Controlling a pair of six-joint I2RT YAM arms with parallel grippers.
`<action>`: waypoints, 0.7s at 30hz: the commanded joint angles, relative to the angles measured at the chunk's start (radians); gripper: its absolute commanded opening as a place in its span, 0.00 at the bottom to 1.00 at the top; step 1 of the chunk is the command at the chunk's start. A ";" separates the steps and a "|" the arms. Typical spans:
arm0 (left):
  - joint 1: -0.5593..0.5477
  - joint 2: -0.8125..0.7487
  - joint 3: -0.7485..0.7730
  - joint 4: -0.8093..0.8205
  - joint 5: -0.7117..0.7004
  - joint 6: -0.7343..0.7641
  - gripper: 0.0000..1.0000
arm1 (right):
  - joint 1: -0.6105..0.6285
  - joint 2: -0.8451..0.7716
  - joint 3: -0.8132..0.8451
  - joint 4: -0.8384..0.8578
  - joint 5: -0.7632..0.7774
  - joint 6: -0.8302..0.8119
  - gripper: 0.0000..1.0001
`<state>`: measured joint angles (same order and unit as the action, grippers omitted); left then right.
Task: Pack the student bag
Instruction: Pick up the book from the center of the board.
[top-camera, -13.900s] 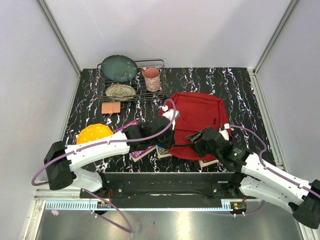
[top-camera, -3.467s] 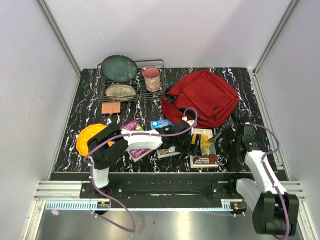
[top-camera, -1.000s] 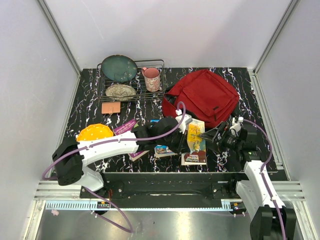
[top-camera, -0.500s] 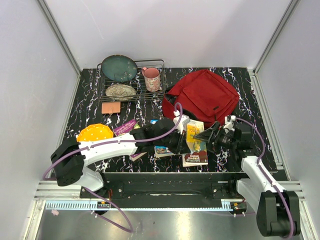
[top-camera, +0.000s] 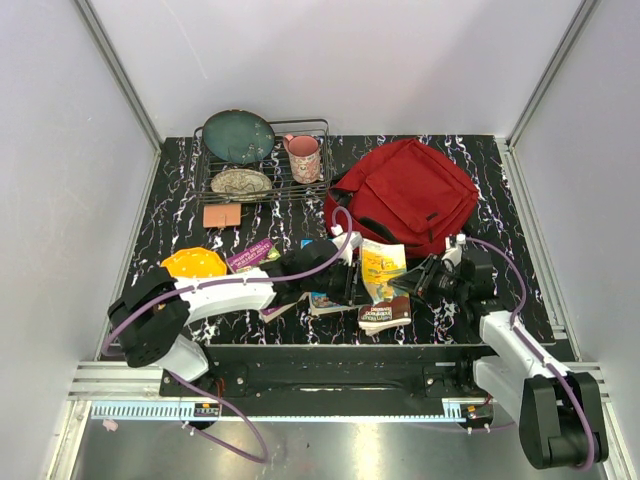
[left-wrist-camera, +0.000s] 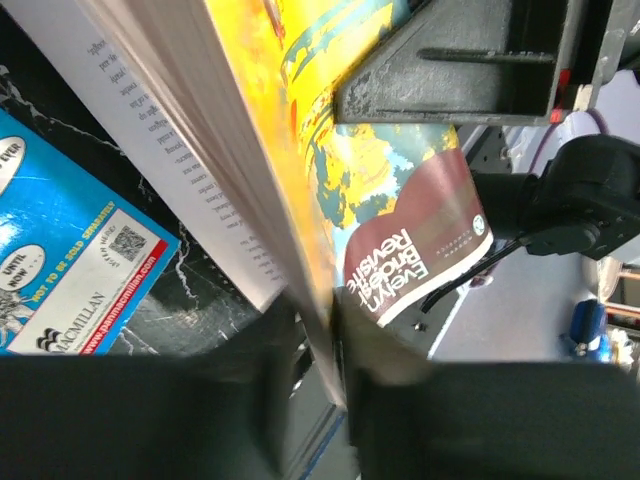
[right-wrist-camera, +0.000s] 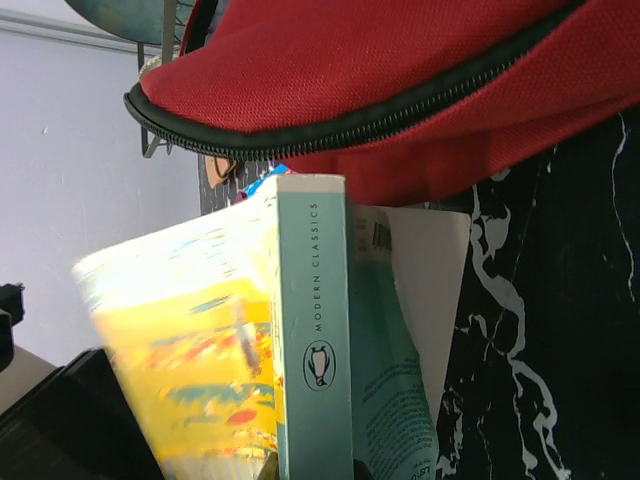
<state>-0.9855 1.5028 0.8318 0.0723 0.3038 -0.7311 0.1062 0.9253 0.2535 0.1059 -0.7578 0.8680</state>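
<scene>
Top external: student bag (top-camera: 405, 195) just beyond right tool (top-camera: 415, 283) (yellow book (top-camera: 380, 270) alongside)

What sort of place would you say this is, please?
Most likely a robot test cell: white panel walls on aluminium framing enclose a marble-patterned tabletop staged with a red backpack, a dish rack and a yellow paperback.

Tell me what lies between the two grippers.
A yellow paperback, gripped by the right gripper, with the left gripper opening on the other side; the top view shows it.
</scene>
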 joint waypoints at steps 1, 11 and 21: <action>-0.015 0.007 0.041 0.173 0.041 -0.007 0.50 | 0.023 -0.049 0.047 -0.004 -0.015 0.032 0.00; 0.002 -0.243 0.044 -0.069 -0.210 0.102 0.99 | 0.023 -0.261 0.133 -0.049 -0.125 0.147 0.00; 0.132 -0.320 0.013 0.042 -0.141 0.045 0.99 | 0.023 -0.275 0.174 0.305 -0.239 0.433 0.00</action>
<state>-0.9020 1.1927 0.8448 -0.0032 0.1284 -0.6632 0.1219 0.6662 0.3496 0.1230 -0.8967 1.1183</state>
